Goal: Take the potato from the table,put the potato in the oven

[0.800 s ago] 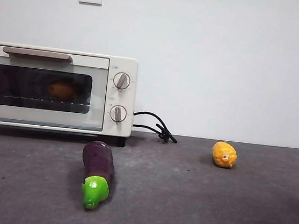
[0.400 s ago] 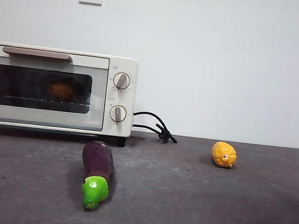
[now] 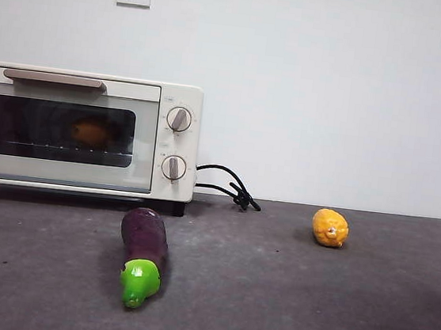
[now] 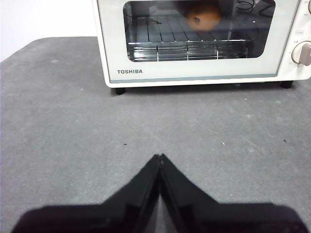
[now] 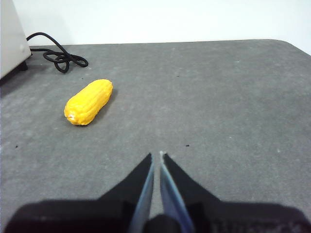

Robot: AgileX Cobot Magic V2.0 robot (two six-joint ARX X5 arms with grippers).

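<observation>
Front view: the cream-white boxy Toshiba toaster oven [image 3: 85, 132] stands at the back of the flat dark grey matte worktop [image 3: 285, 300], its dark glass door shut. The smooth tan-brown oval potato [image 3: 91, 132] lies inside on the wire rack, seen through the glass. Compared with the frames one second and half a second earlier, nothing has shifted: oven, potato and the loose items on the worktop keep the same places, and none of my arms enters this view.

In front of the oven lies a purple eggplant with a green cap [image 3: 143, 254], cap toward the camera. A black power cord [image 3: 230, 186] coils beside the oven's knob side. Well apart from the oven, a lumpy yellow-orange fruit [image 3: 330, 227] rests on the worktop.

Left wrist view: my left tool [image 4: 160, 158] hangs above bare worktop, facing the oven door, its two black jaws pressed together at the tips and holding nothing. The potato [image 4: 203, 16] shows behind the glass on the rack.

Right wrist view: my right tool [image 5: 156, 156] hangs above the worktop near the yellow fruit [image 5: 88, 101], its jaws nearly together with only a thin slit between them, empty.
</observation>
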